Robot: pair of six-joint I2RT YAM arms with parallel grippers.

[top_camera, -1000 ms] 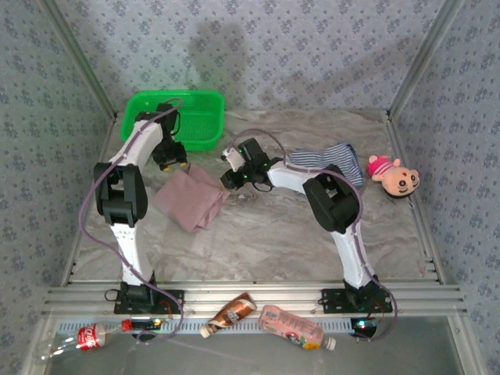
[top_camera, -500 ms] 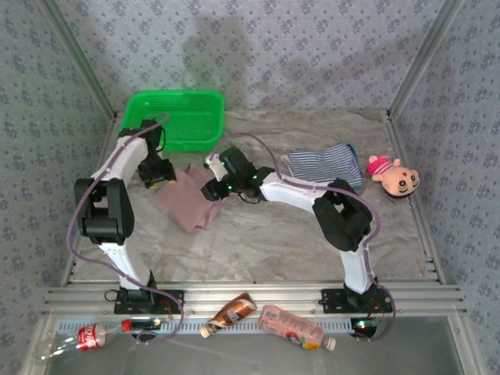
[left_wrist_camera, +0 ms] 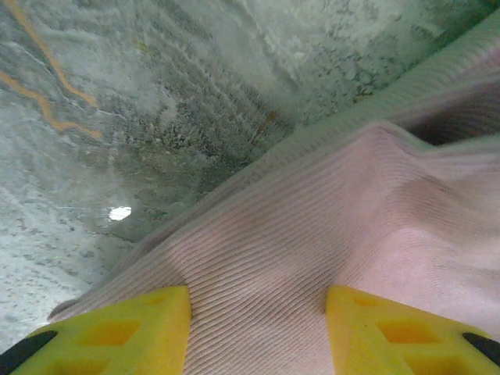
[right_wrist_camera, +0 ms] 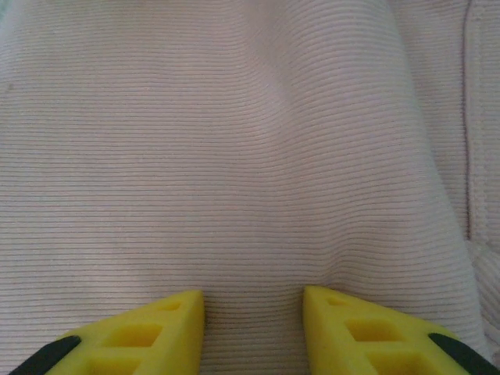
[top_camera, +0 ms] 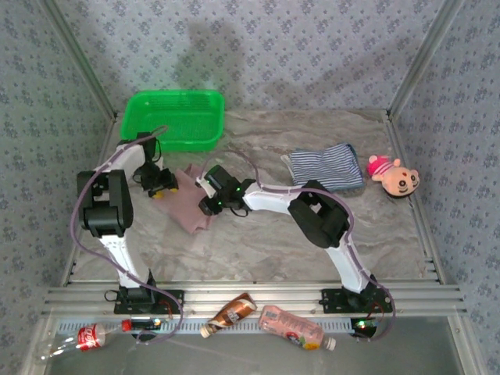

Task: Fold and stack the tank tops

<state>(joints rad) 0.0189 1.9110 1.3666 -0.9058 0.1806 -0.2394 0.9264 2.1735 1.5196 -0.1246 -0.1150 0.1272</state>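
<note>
Both arms have closed in on the pink top (top_camera: 187, 206), lying on the marbled bench (top_camera: 258, 242) beneath left jaws and right jaws, both open; striped top (top_camera: 324, 166) well right of them, patterned walls (top_camera: 312, 47) around.

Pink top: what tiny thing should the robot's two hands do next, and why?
Probably pinch both grippers shut on the pink tank top. The left gripper and right gripper each sit on it with yellow fingers apart and ribbed cloth between them, so closing should catch a fold to lift.
</note>
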